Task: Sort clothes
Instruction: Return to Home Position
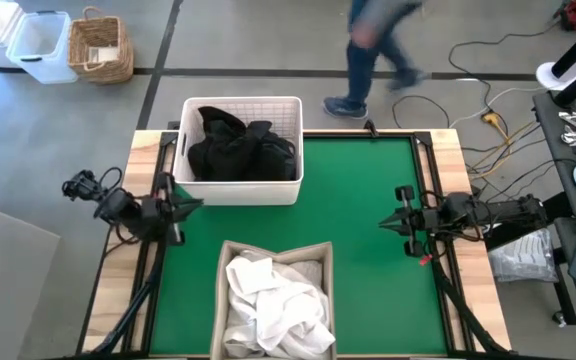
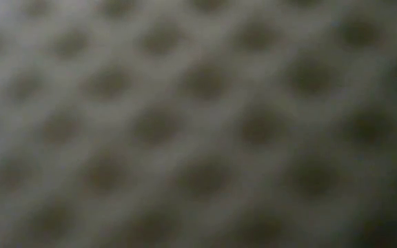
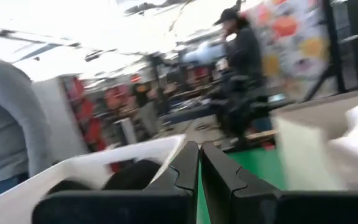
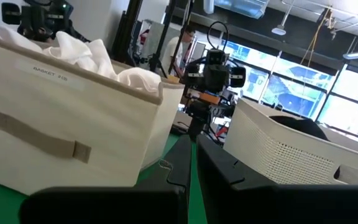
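Observation:
Dark clothes [image 1: 240, 148] lie piled in the white plastic basket [image 1: 290, 112] at the far side of the green mat. White clothes [image 1: 278, 305] fill the beige fabric bin [image 1: 225, 262] at the near edge. My left gripper [image 1: 196, 206] is shut at the mat's left edge, just near of the white basket, holding nothing. My right gripper [image 1: 386, 226] is shut at the mat's right edge, pointing left, also holding nothing. In the right wrist view the bin [image 4: 55, 137] and the basket [image 4: 291, 152] stand on either side of my shut fingers.
Bare green mat [image 1: 368, 200] lies between the two containers and my right gripper. A person [image 1: 373, 50] walks on the floor beyond the far edge. Another basket and a plastic box [image 1: 68, 45] stand on the floor at the far left. A blurred mesh fills the low view.

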`<move>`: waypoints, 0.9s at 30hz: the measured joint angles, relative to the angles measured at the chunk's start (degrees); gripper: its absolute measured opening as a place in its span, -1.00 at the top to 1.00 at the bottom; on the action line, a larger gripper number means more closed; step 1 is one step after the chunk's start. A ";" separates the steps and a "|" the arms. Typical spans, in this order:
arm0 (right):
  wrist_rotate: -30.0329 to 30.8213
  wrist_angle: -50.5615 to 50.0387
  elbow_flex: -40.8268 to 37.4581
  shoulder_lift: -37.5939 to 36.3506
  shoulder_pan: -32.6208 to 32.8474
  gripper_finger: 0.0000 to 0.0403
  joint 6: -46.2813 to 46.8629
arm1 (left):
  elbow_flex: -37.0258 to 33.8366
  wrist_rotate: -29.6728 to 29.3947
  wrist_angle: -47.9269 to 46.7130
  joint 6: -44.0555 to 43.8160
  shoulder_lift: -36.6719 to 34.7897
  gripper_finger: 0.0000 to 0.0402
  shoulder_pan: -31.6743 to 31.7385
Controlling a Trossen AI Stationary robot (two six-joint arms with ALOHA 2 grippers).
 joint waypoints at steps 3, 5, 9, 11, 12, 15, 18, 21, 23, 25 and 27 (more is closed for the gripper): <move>0.02 -0.05 0.04 0.00 0.00 0.91 -0.16 | -1.04 -3.66 0.99 0.18 -0.03 1.00 2.25; 0.02 -0.10 0.12 0.00 0.00 0.91 -0.16 | -1.55 -1.30 1.18 -0.99 -0.03 1.00 4.33; 0.02 -0.18 0.31 0.00 0.00 0.91 -0.50 | -2.67 8.90 4.12 -1.94 0.56 1.00 9.02; 0.02 -0.17 0.33 0.00 0.00 0.91 -0.83 | -2.89 9.39 3.76 -2.01 0.77 1.00 11.08; 0.02 -0.18 0.33 0.00 0.00 0.91 -0.85 | -2.99 9.40 3.31 -2.12 0.78 1.00 12.06; 0.02 -0.16 0.42 0.00 0.00 0.91 -0.90 | -3.01 11.83 3.10 -3.57 0.69 1.00 14.56; 0.02 -0.26 0.44 0.00 0.00 0.91 -1.35 | -3.01 15.23 2.58 -5.71 0.91 1.00 16.35; 0.02 -0.30 0.44 0.02 0.00 0.91 -1.66 | -3.01 16.57 -0.67 -7.96 0.91 1.00 16.89; 0.02 -0.54 0.46 0.02 0.00 0.91 -1.13 | -3.01 19.19 -2.25 -9.56 0.91 1.00 16.89; 0.02 -0.70 0.48 0.02 0.00 0.91 -0.79 | -2.99 21.59 -2.17 -11.48 0.91 1.00 16.89; 0.02 -0.70 0.50 0.02 0.00 0.91 -0.70 | -2.98 22.74 -2.88 -11.73 0.76 1.00 16.89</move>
